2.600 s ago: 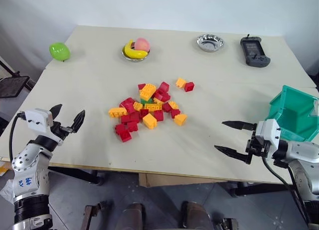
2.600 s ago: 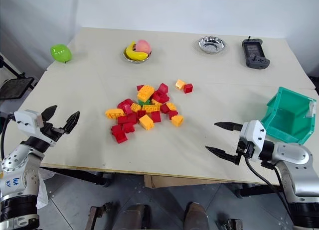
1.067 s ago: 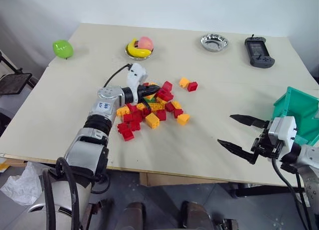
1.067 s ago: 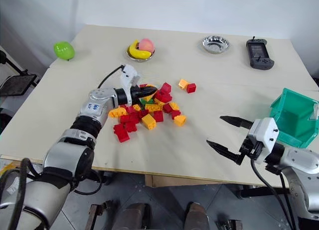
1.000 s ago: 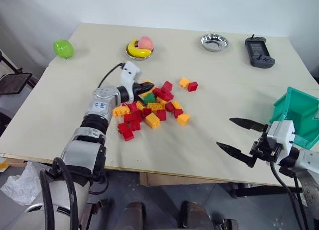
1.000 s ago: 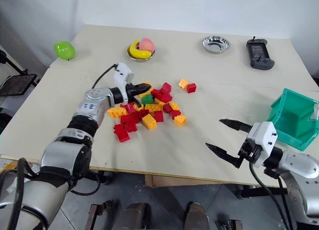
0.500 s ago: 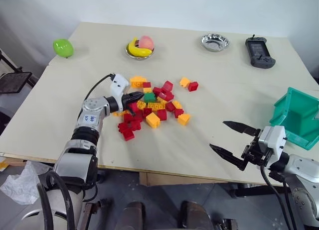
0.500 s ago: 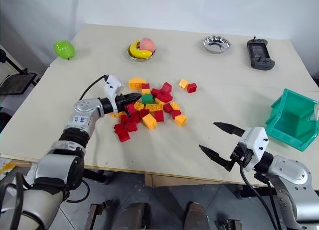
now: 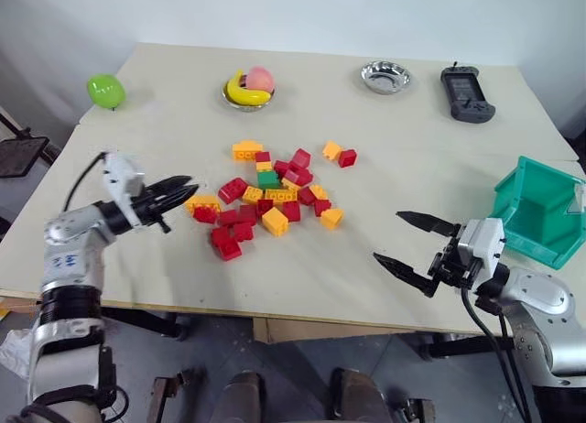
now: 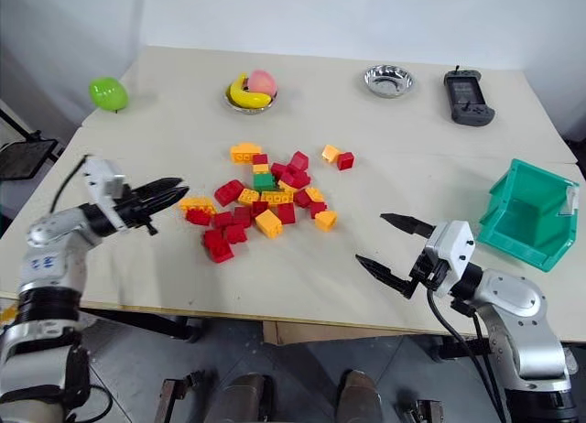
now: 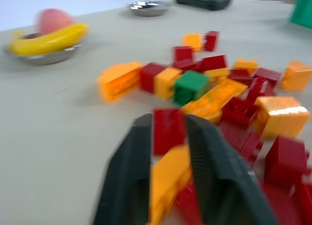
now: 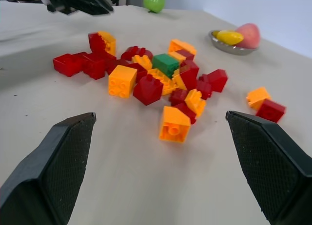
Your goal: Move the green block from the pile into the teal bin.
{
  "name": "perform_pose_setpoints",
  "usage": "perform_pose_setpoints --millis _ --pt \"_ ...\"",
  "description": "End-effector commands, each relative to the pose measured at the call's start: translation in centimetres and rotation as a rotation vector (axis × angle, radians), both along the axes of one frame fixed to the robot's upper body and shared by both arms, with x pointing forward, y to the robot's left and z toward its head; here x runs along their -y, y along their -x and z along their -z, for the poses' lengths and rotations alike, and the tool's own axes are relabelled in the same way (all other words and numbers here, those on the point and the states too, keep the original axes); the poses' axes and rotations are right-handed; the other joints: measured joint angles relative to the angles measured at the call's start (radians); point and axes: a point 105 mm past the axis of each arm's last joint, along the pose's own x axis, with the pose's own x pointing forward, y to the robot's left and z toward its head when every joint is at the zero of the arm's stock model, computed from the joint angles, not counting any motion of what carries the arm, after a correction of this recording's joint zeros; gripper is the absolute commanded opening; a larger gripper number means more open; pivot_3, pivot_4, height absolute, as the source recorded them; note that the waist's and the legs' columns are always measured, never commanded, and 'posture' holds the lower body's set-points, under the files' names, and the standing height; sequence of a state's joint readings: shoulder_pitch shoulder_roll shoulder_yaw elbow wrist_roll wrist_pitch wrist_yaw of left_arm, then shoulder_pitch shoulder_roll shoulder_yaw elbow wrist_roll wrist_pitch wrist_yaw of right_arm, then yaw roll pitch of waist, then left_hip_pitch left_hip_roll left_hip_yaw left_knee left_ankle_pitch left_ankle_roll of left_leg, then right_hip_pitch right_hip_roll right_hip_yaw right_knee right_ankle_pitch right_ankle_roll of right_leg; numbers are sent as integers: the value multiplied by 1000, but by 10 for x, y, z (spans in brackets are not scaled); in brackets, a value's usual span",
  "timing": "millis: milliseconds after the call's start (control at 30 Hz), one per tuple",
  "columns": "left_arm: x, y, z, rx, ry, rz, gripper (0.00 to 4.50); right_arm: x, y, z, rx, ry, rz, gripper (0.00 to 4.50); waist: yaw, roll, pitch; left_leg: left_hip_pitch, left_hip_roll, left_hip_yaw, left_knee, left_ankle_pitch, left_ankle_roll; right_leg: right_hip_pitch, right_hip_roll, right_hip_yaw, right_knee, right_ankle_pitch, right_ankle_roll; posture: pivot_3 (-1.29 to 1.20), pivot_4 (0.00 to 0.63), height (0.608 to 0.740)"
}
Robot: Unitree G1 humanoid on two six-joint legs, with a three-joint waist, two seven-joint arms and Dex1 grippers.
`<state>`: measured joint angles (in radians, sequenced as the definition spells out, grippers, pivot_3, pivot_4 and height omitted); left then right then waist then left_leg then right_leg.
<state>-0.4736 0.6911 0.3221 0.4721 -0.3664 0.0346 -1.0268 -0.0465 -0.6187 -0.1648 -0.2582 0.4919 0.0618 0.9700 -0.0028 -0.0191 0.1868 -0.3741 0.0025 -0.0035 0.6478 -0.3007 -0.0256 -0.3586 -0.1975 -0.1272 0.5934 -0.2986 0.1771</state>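
Observation:
The green block lies uncovered near the top middle of the pile of red, yellow and orange bricks at the table's centre. My left gripper hovers just left of the pile, level and pointing at it. Its fingers are slightly apart, with nothing held; the bricks show through the gap. Near the front edge, right of the pile, my right gripper is wide open and empty. The teal bin stands at the table's right edge, just beyond the right wrist.
Along the far side stand a bright green round fruit, a steel bowl with a banana and a peach, an empty steel bowl and a black game controller. Two bricks lie apart from the pile.
My left arm has pulled out of the pile to the left and back, and its shut fingers have parted. Some bricks were dragged left. The right gripper edged slightly left.

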Motion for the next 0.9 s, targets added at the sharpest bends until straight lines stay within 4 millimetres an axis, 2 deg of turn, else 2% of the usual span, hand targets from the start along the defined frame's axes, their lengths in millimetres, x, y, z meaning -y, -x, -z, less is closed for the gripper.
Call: perform_pose_setpoints --millis 33,167,267,333,433,567,733,900 --pt "-26 21 -8 39 -26 -68 2444 1 -3 -10 61 -11 -5 4500 1 0 0 0 0 0 0 0 0 0 0 0 0 0 0 0 150 740" --pt "-37 35 3 2 -50 -110 3596 4 -7 -16 73 -10 -7 4500 3 0 0 0 0 0 0 0 0 0 0 0 0 0 0 0 150 740" --pt "-25 44 11 -21 -36 -99 4479 6 -2 -10 44 7 -19 4500 11 0 0 0 0 0 0 -1 0 0 0 0 0 0 0 0 150 740" --pt "2 40 12 -41 -28 -31 4479 6 -1 -8 35 18 -25 4500 18 0 0 0 0 0 1 -2 0 0 0 0 0 0 0 0 150 740" --pt "36 24 3 -47 -12 57 4479 7 -2 -9 33 16 -18 4500 30 0 0 0 0 0 3 -2 0 0 0 1 1 0 0 0 150 740" --pt "79 -21 -8 -82 -64 118 4479 8 -1 -11 33 16 -12 4500 32 0 0 0 0 0 5 -2 0 1 0 1 2 0 0 0 150 740" --pt "120 -75 -20 -121 -92 96 4479 5 4 -11 31 13 1 4500 24 0 0 0 0 3 2 -3 1 -1 1 2 0 0 0 0 150 740" --pt "144 -91 -7 -205 -171 127 4479 4 11 -14 38 1 31 4500 17 0 0 -1 0 4 0 -3 1 -2 1 2 -2 0 0 0 150 740"
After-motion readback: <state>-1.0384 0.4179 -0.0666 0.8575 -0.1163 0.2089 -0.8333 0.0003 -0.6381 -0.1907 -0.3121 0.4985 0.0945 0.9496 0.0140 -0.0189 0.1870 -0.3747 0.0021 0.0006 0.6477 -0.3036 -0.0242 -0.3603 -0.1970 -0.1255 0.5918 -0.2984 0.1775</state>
